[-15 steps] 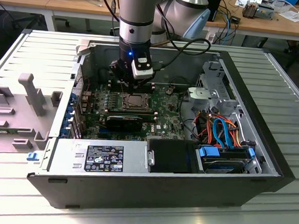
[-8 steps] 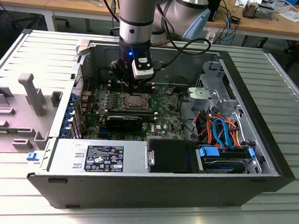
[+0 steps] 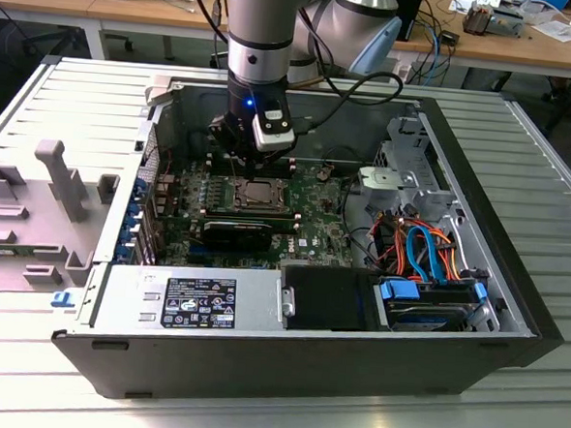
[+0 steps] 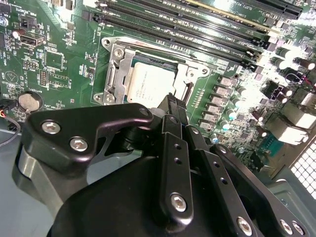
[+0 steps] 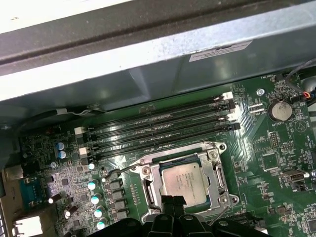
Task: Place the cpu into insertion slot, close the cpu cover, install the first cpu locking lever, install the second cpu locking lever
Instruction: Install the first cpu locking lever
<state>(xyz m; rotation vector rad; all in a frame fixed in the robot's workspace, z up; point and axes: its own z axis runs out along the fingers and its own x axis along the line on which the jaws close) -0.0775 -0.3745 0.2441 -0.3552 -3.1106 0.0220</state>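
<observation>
In the exterior view we see an open computer case (image 3: pixel 112 359) lying on a ribbed metal table (image 3: pixel 505 422), wooden desks (image 3: pixel 104 9) with cables behind it, and the gripper (image 3: pixel 255 164) hanging just above the socket (image 3: pixel 259 195) on the green board (image 3: pixel 314 221). In the second wrist view the cpu (image 4: pixel 150 84) sits in the socket with the silver cover (image 4: pixel 116 74) down around it, and the black fingers (image 4: pixel 173 106), pressed together and holding nothing, hover at the socket's edge. In the first wrist view we see the cpu (image 5: pixel 183 180) in its frame beside the long memory slots (image 5: pixel 158 126), the grey case wall (image 5: pixel 148 64) beyond.
</observation>
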